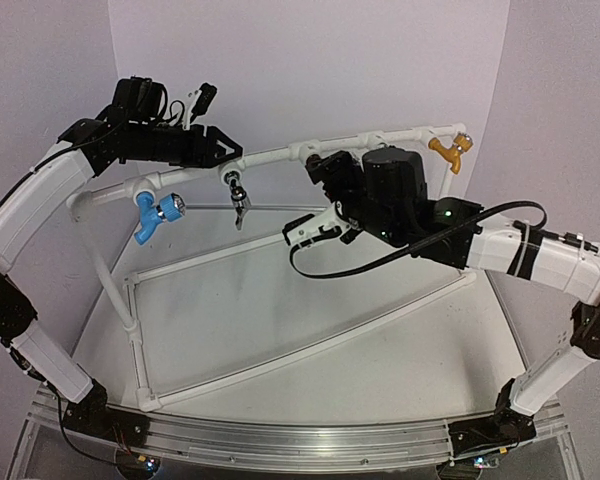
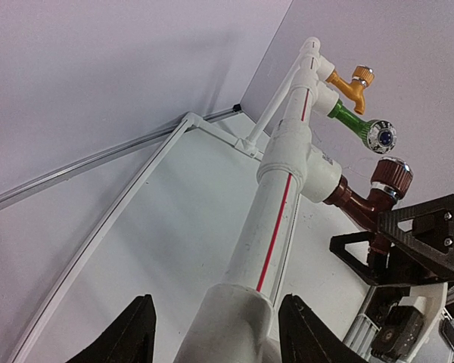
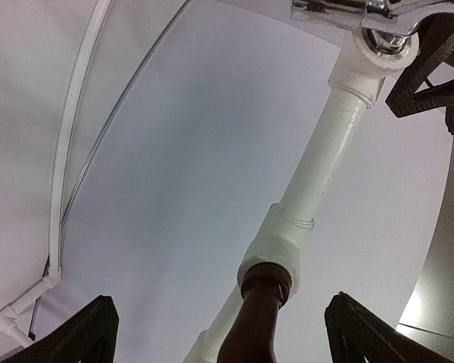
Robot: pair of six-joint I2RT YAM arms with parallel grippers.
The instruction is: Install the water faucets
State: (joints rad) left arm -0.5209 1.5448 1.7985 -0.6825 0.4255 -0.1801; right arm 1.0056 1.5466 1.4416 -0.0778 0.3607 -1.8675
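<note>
The white pipe frame (image 1: 280, 152) stands on the desk (image 1: 280, 330), and all the water faucets sit along its top rail. From above only three show. The blue faucet (image 1: 152, 213) is near the rail's left end. The chrome faucet (image 1: 237, 190) is next along, hanging below the rail. The orange faucet (image 1: 448, 152) is at the far right end. The right arm covers the stretch of rail between chrome and orange, so two faucets are hidden in that view.

The left wrist view shows them. Looking along the rail, the dark brown faucet (image 2: 374, 189) is seated in the nearest tee and the green faucet (image 2: 356, 122) in the next, with orange beyond at the rail's end. This view also shows the left pincer (image 1: 220, 150) closed round the rail just beside the chrome faucet's tee. The pipe fills the space between its fingers (image 2: 299, 333).

The right pincer (image 1: 325, 170) is at the rail by the brown faucet. Its own wrist view shows how it stands. Its fingers (image 3: 83, 336) are spread wide, with the brown faucet between them and clear of both. At the top of that view are the chrome faucet and a dark corner of the left pincer against the rail.
</note>
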